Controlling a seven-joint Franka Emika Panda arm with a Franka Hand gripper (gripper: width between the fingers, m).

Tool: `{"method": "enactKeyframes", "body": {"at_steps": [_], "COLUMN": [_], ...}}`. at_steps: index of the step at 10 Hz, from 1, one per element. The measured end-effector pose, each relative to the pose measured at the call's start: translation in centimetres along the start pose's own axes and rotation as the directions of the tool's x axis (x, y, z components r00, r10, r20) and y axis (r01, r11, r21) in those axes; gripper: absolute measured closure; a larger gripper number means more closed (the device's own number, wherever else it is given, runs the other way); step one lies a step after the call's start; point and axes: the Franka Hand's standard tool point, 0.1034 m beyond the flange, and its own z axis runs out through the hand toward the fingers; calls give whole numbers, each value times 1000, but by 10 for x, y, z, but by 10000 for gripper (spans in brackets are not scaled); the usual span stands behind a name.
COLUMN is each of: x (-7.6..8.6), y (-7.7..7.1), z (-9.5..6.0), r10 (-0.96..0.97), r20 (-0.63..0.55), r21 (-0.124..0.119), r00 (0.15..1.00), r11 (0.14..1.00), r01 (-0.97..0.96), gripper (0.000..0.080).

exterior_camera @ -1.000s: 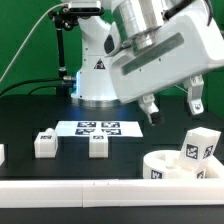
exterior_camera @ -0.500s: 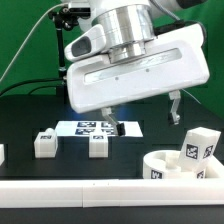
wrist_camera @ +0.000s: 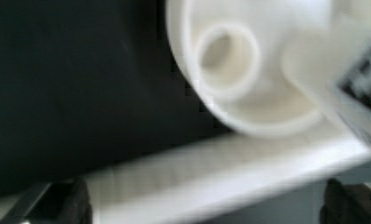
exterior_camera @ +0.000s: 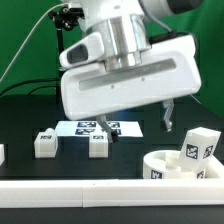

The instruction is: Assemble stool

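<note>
Though blurred, seat hole wrist-view only

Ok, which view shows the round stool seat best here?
The exterior view: the seat is sharp there, at its lower right, though partly hidden behind the white border bar. The wrist view shows it closer, but motion-blurred; only its round outline and a round hollow read.

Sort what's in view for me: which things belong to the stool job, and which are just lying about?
Job: thick round white plastic disc seat; small blocky white tagged legs, one, another, a third by the seat.
Lying about: thin flat white marker board; long white border bar.
</note>
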Motion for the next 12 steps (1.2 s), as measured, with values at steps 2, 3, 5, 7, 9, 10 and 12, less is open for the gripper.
{"method": "enactKeyframes", "body": {"at_steps": [2,3,5,7,9,10,12], "x": [-16,-22,-31,-35,-51,-56,-55], "y": [31,38,32,36,52,56,59], "z": [-3,1,2,7,16,24,24], "r10": [-44,-29,-23,-30,-20,-18,-19], "r20": [154,195,337,465,637,674,672], "r21": [-58,-53,-23,-24,-95,-99,-97], "r00": [987,980,941,885,770,738,740], "r11": [997,998,999,999,990,988,989], "r01": [53,40,33,46,104,114,113], "gripper": [150,150,150,150,150,150,150]}}
